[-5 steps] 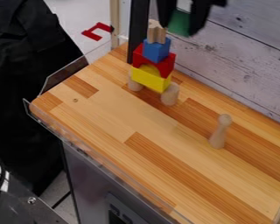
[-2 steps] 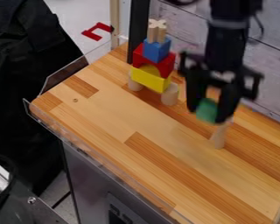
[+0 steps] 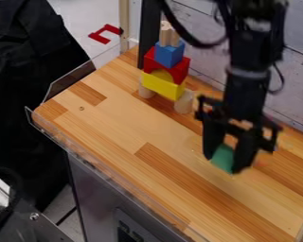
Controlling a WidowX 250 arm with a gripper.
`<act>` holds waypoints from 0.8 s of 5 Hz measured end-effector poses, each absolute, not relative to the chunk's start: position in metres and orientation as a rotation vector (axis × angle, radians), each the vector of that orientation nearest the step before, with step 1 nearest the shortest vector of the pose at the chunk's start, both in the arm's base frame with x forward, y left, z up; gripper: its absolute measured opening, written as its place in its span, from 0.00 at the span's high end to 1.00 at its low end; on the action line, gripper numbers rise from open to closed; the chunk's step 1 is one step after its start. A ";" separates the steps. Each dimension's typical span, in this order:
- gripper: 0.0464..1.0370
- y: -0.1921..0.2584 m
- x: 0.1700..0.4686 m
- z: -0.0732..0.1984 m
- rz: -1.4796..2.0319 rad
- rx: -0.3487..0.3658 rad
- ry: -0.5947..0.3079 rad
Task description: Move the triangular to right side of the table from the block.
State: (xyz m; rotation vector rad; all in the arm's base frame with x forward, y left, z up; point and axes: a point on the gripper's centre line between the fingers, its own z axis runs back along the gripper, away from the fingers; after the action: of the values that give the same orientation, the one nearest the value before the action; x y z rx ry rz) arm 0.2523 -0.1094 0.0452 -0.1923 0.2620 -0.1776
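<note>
A: Where is the green block?
B: Right of frame centre, clamped in the gripper, fingers parted to its width.
A: Next move?
B: Probably straight down to the table; clearance cannot be told.

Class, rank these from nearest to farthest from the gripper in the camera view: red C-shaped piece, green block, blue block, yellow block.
1. Green block: between the fingers of the gripper.
2. Yellow block: low in the stack.
3. Blue block: higher up.
4. Red C-shaped piece: upper left.
</note>
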 end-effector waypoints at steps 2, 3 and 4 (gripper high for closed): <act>0.48 -0.119 0.248 0.017 -0.246 -0.202 0.219; 0.48 -0.120 0.248 0.007 -0.248 -0.208 0.216; 0.48 -0.119 0.245 0.000 -0.250 -0.215 0.214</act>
State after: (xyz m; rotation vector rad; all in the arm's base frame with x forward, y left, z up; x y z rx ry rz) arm 0.2453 -0.1185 0.0000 -0.2149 0.2143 -0.2503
